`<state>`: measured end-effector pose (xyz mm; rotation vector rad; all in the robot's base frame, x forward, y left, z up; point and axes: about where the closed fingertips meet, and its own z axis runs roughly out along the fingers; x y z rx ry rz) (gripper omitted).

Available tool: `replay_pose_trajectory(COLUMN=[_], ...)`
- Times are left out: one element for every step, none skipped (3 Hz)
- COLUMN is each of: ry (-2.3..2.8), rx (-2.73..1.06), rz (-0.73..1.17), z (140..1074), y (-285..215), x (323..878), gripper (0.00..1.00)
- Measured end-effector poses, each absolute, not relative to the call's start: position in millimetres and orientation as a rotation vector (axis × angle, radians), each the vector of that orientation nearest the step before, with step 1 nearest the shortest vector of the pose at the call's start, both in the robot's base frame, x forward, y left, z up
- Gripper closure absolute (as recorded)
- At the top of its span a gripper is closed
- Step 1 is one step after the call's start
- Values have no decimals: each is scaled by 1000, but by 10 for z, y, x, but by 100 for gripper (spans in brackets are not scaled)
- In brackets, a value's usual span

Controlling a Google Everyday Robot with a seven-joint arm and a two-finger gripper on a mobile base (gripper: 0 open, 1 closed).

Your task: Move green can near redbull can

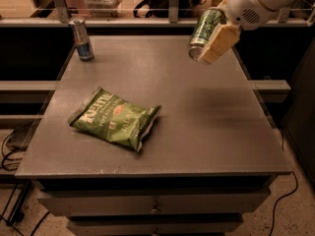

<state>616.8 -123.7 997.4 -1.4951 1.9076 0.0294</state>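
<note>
My gripper is shut on the green can and holds it tilted in the air above the far right part of the grey table. A pale finger pad covers the can's right side. The redbull can stands upright at the table's far left corner, well to the left of the held can.
A flat green chip bag lies on the table's left-centre, toward the front. A rail and shelving run behind the table's far edge. Drawers sit under the table top.
</note>
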Motion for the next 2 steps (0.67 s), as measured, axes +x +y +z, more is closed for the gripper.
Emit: replay_pose_trajectory(ry=[1848, 1775], rx=[-1472, -1462], rz=[126, 250], z=[9984, 10000], y=[-866, -364], x=[6300, 6460], gripper=[100, 100])
